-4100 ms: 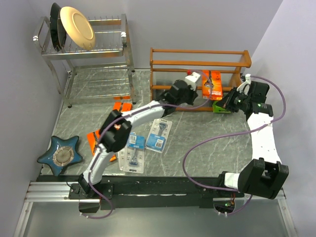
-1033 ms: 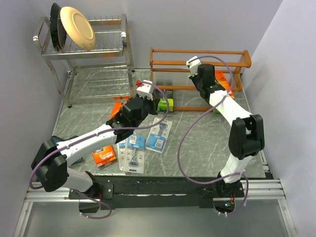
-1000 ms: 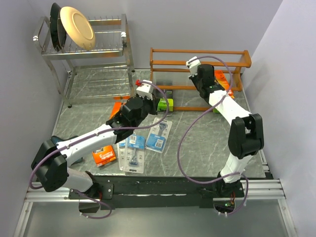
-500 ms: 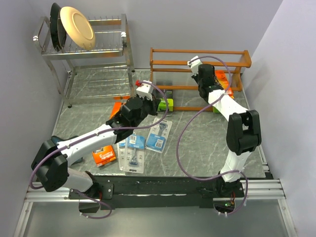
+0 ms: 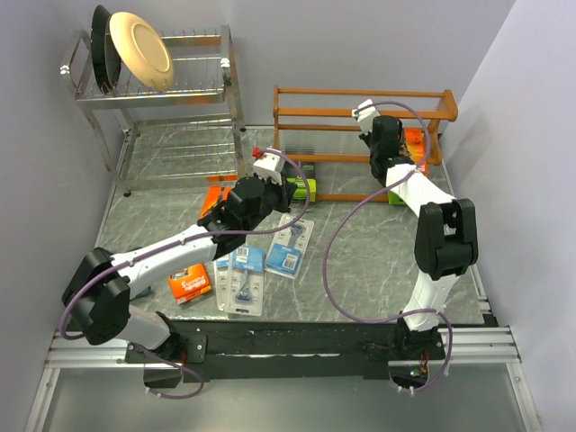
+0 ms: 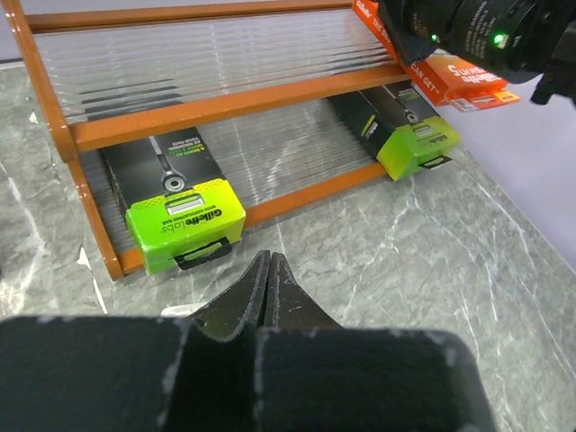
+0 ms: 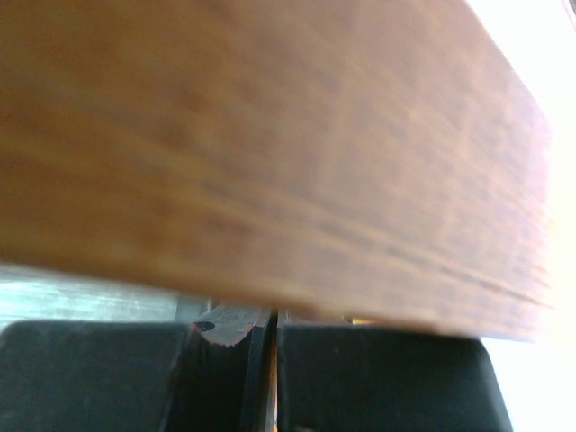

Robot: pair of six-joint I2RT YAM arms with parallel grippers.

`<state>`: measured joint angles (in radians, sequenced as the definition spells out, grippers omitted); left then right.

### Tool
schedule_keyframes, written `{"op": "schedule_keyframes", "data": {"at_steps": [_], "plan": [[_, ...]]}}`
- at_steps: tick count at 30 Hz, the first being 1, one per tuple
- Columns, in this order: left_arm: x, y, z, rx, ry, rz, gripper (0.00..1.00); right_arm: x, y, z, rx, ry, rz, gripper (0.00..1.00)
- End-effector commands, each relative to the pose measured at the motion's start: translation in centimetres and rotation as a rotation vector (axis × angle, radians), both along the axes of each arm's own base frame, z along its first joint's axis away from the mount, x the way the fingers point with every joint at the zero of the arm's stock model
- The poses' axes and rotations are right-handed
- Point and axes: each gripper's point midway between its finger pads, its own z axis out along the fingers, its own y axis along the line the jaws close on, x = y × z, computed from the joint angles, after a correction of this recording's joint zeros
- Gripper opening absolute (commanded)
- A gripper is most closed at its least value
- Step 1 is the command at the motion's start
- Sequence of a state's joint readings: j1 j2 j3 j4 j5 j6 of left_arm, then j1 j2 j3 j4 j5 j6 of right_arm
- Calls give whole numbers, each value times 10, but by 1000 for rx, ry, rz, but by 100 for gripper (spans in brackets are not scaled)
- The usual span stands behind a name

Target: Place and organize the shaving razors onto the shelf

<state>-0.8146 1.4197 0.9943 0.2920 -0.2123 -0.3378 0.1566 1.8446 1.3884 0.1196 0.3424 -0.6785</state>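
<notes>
The reddish-brown wooden shelf (image 5: 360, 119) stands at the back. Two lime-green-and-black razor boxes lie on its bottom tier, one left (image 6: 184, 220) and one right (image 6: 409, 135). My left gripper (image 6: 268, 258) is shut and empty, above the table just in front of the left box (image 5: 301, 189). My right gripper (image 5: 400, 146) is at the middle tier's right end, shut and empty beside an orange razor pack (image 5: 414, 142); its wrist view shows only a blurred wood rail (image 7: 270, 153) and an orange sliver between the fingers (image 7: 225, 328). Orange packs (image 5: 191, 284) (image 5: 219, 193) and blue blister cards (image 5: 290, 247) (image 5: 241, 281) lie on the table.
A chrome wire dish rack (image 5: 225, 108) with plates stands at the back left. A blue star-shaped dish (image 5: 112, 279) sits at the near left. The right arm's cable loops over the table's middle (image 5: 337, 243).
My right gripper has moved back to the shelf's middle tier, beside the orange pack. My left gripper has moved left, toward the left green box.
</notes>
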Motion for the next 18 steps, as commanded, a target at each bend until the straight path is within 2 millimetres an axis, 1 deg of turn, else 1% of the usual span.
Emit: {"op": "schedule_keyframes", "data": {"at_steps": [1, 7, 12, 14, 15, 18], "plan": [[4, -8, 33, -76, -49, -21, 1, -10, -19, -11, -57, 28, -24, 0], [3, -12, 35, -83, -47, -35, 1, -17, -29, -14, -66, 32, -47, 0], [3, -13, 35, -83, -45, -38, 1, -19, -45, -13, -60, 32, -84, 0], [3, -13, 36, -83, -47, -39, 1, -20, -46, -12, -60, 30, -82, 0], [2, -13, 36, -84, -48, -39, 1, -21, -45, -14, -57, 34, -70, 0], [2, -14, 36, -88, -47, -43, 1, -24, -38, -5, -37, 8, -30, 0]]}}
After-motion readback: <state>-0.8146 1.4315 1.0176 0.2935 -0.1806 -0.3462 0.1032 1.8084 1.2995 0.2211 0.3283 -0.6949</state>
